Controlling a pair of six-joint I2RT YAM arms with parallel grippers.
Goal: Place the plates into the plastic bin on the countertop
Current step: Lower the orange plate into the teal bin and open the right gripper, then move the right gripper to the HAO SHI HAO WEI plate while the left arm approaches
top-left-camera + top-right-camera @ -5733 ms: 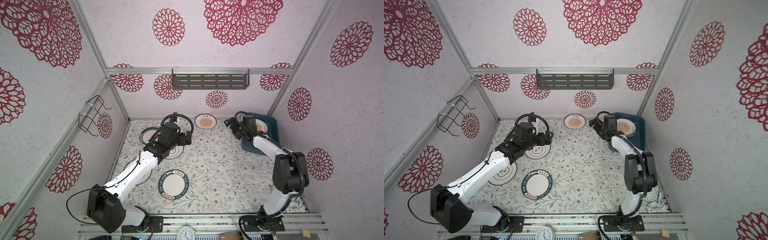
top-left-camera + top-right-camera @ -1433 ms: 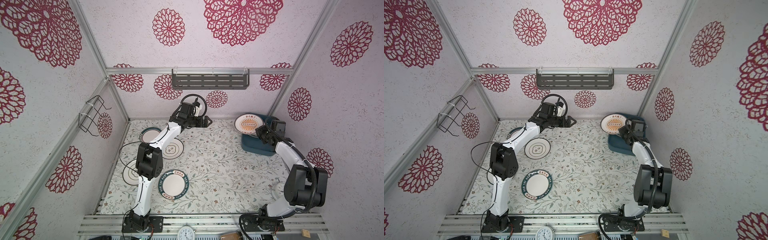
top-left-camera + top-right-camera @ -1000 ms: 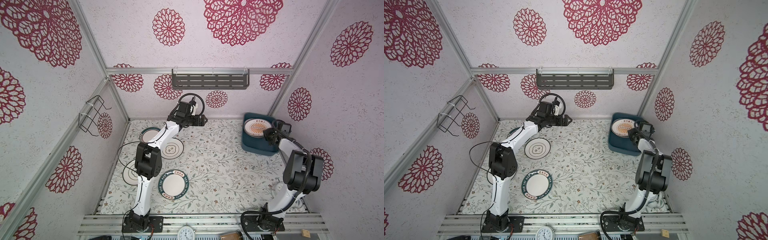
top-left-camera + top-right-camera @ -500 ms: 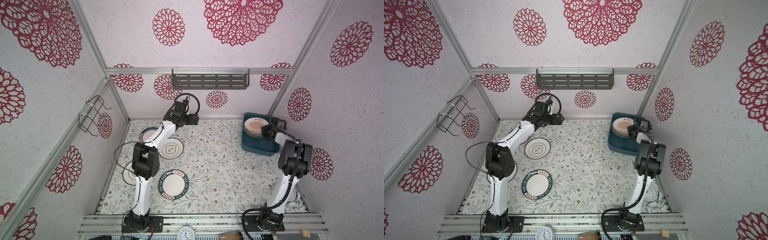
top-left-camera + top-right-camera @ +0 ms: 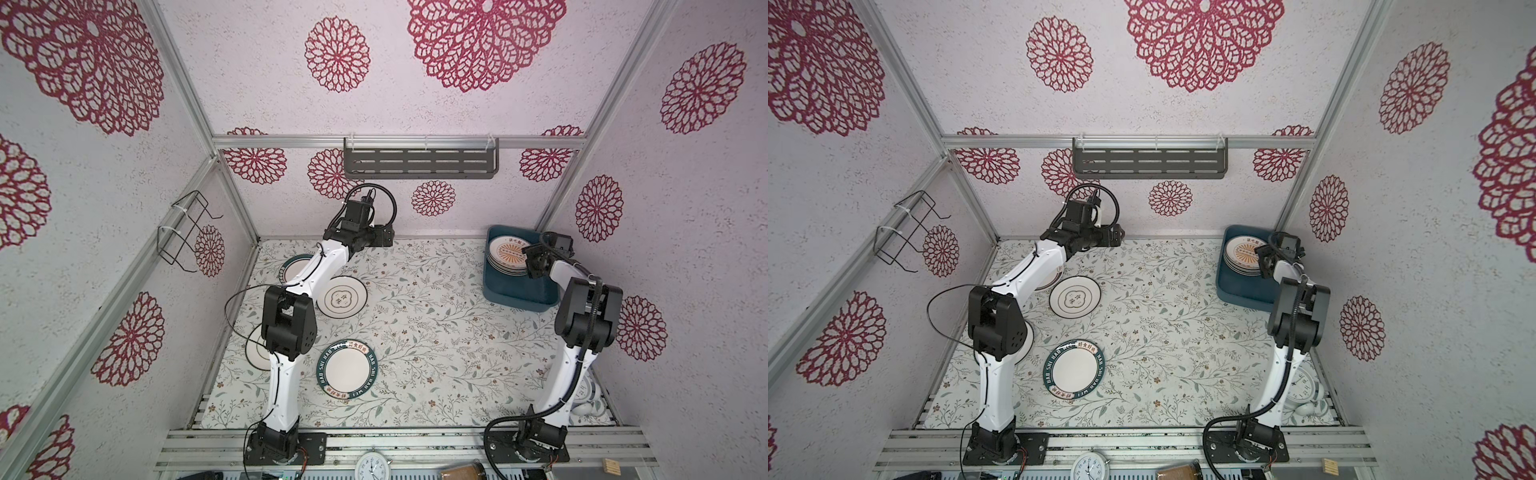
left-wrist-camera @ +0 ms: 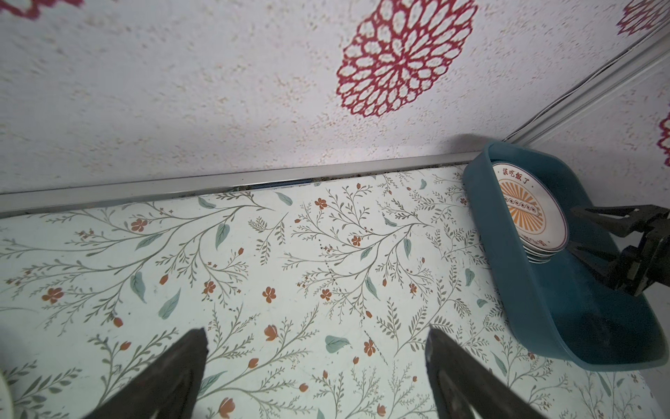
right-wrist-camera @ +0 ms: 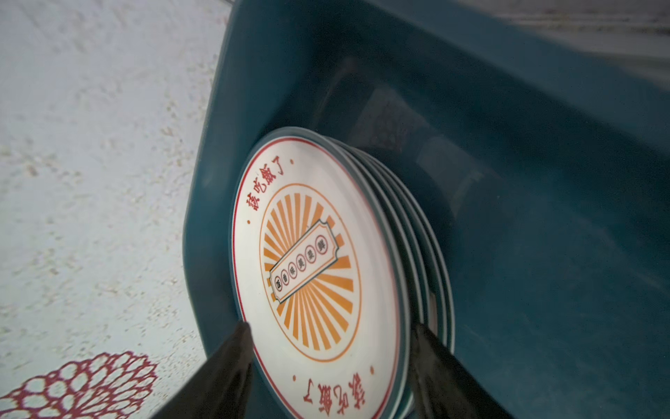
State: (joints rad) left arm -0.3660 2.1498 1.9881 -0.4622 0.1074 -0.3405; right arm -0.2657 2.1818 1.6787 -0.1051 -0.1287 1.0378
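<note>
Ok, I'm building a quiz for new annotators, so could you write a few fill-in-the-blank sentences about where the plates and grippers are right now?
1. The top plate in the plastic bin has a sunburst centre coloured ____.
2. The left gripper is open and holds ____.
3. The green-rimmed plate lies flat on the ____, outside the bin.
4. The right gripper has its jaws ____, one on either side of the top plate's rim.

Missing words: orange; nothing; countertop; open.

A grey slotted shelf (image 5: 419,163) hangs on the back wall (image 5: 395,83), a black wire rack (image 5: 189,232) on a side wall (image 5: 104,199)
</note>
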